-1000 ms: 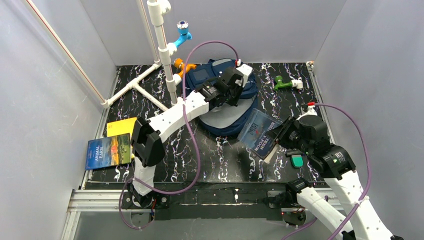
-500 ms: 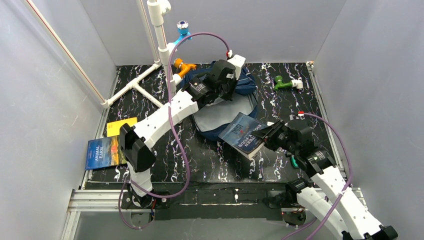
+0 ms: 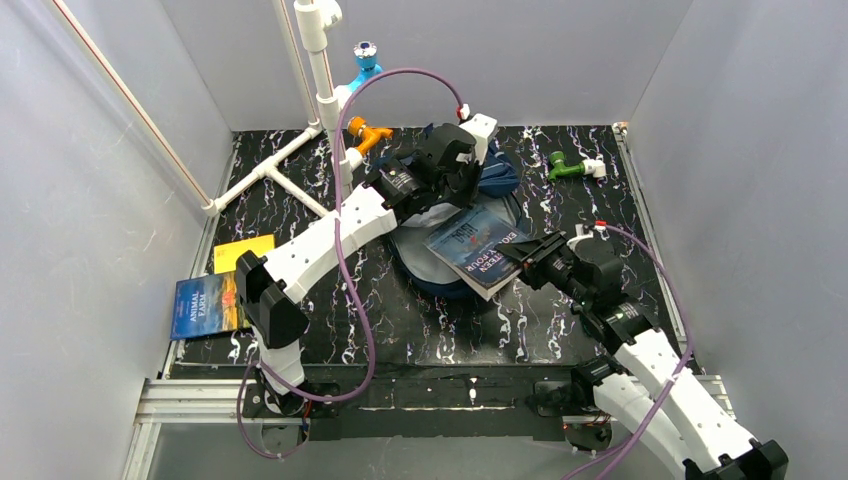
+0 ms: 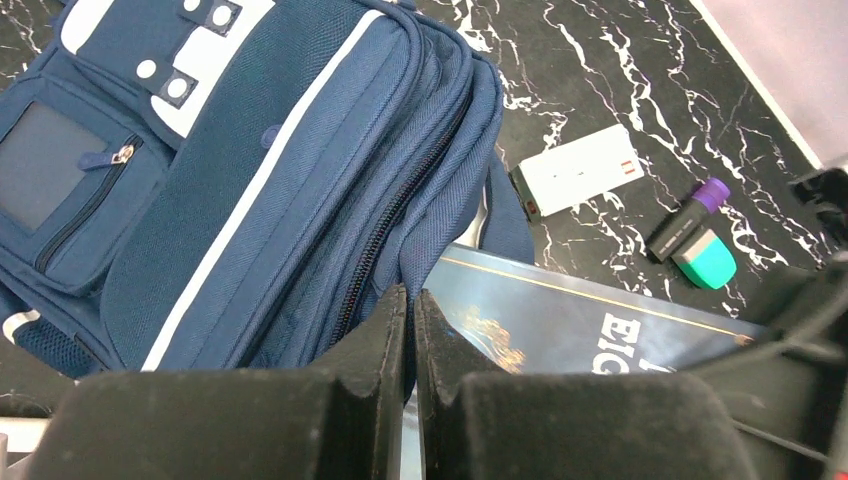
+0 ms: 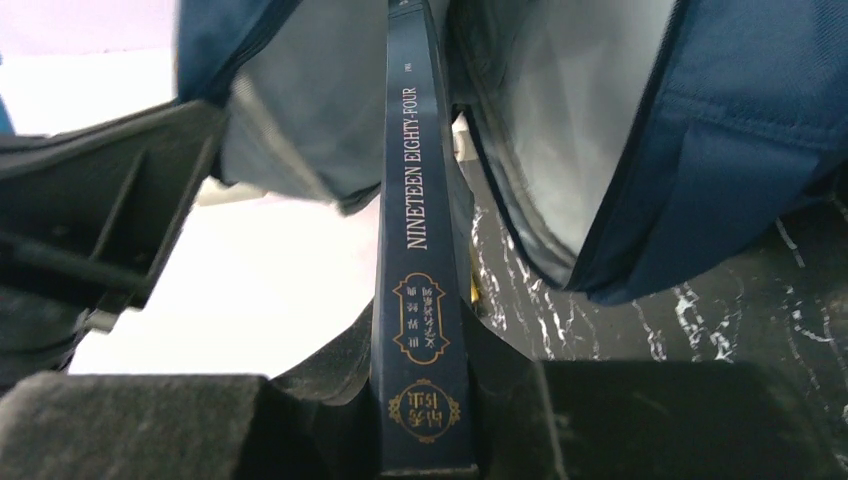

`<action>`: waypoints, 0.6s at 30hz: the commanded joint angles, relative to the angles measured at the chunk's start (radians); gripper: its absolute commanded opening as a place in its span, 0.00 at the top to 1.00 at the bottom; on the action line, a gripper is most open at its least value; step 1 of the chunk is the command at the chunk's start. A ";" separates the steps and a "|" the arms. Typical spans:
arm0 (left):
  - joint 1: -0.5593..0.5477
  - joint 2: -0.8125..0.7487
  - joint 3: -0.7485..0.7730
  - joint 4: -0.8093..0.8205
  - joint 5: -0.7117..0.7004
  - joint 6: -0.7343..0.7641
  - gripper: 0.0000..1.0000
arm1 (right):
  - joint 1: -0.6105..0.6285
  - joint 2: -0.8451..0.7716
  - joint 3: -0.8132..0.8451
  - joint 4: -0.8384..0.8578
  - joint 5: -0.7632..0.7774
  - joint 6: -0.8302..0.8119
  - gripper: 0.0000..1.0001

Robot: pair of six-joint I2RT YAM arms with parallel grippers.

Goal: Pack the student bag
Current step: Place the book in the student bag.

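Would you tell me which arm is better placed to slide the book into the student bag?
Right: the right gripper clamps the book at the student bag's open mouth, while the left gripper is shut on the bag's edge, holding it open.

Large navy-blue fabric backpack: coarse woven cloth, matt. Light grey lining: smooth cloth (faint sheen). Dark-blue paperback book: paper, glossy cover, gilt lettering. Black white-veined tabletop: smooth, semi-gloss. White pipe frame: smooth plastic.
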 commanded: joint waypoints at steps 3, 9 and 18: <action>-0.019 -0.133 0.038 0.056 0.023 -0.046 1.00 | 0.002 0.036 -0.053 0.320 0.155 0.030 0.99; -0.021 -0.154 0.016 0.048 0.042 -0.065 1.00 | -0.005 0.163 -0.133 0.584 0.197 0.020 0.99; -0.023 -0.145 0.024 0.031 0.091 -0.116 1.00 | -0.005 0.449 -0.107 0.966 0.201 -0.016 0.99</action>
